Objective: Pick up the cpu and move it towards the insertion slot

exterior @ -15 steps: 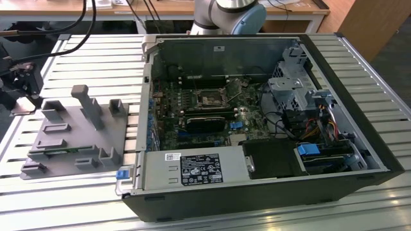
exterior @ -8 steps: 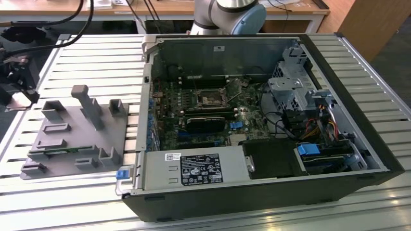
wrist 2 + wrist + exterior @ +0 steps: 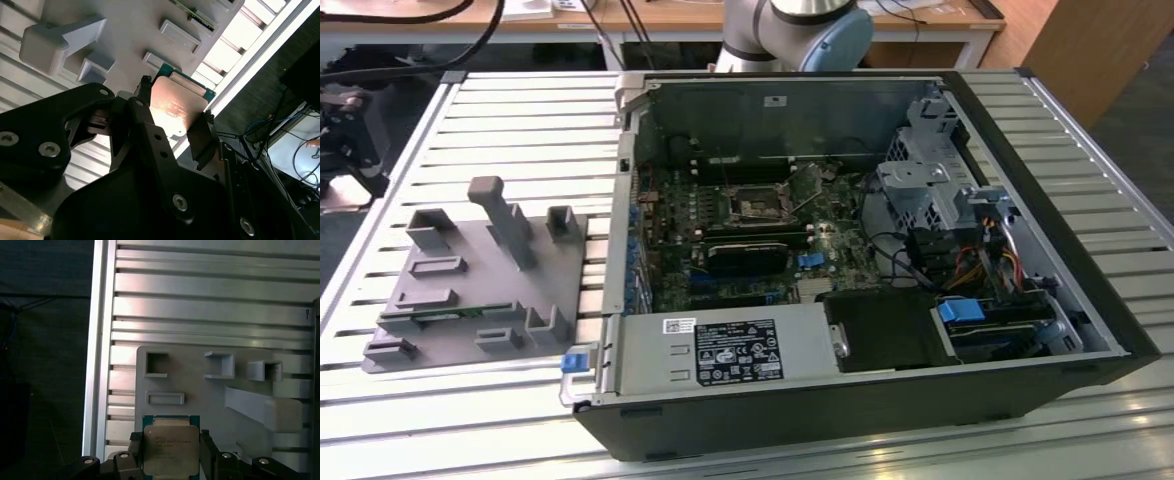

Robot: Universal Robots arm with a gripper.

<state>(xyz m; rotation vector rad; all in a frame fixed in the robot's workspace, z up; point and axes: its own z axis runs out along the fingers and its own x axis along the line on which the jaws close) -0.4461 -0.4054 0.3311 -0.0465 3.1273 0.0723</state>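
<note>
Closest to my cameras is the end effector (image 3: 171, 456), and in both wrist views its two black fingers (image 3: 137, 450) stand against two opposite edges of the cpu (image 3: 171, 447), so it is closed on the chip with only the chip's width between them. The cpu (image 3: 176, 106) shows its silvery top and a thin green rim, and it sits flat between the fingers (image 3: 202, 140) of the end effector (image 3: 175, 110). It is lifted free of what is under it. Under it is a grey fixture plate (image 3: 200, 390) with several small rectangular holders and one thick post (image 3: 270, 410). In the second wrist view a narrow green circuit strip (image 3: 196, 14) stands in one holder of this plate (image 3: 125, 35). The plate lies on the slatted metal desk (image 3: 200, 300), with one corner near the desk's long edge rail. In the exterior view the same plate (image 3: 467, 295) lies near the desk's (image 3: 520, 110) edge at the exterior view's left. Beside it, from the middle of the desk toward the opposite edge, an open computer case (image 3: 854, 420) lies on its side. The insertion slot (image 3: 758, 207) is inside it, a square socket with a metal frame on the green board, well apart from the plate. Beyond the case, at the desk's far edge, stands the robot arm (image 3: 803, 25).
</note>
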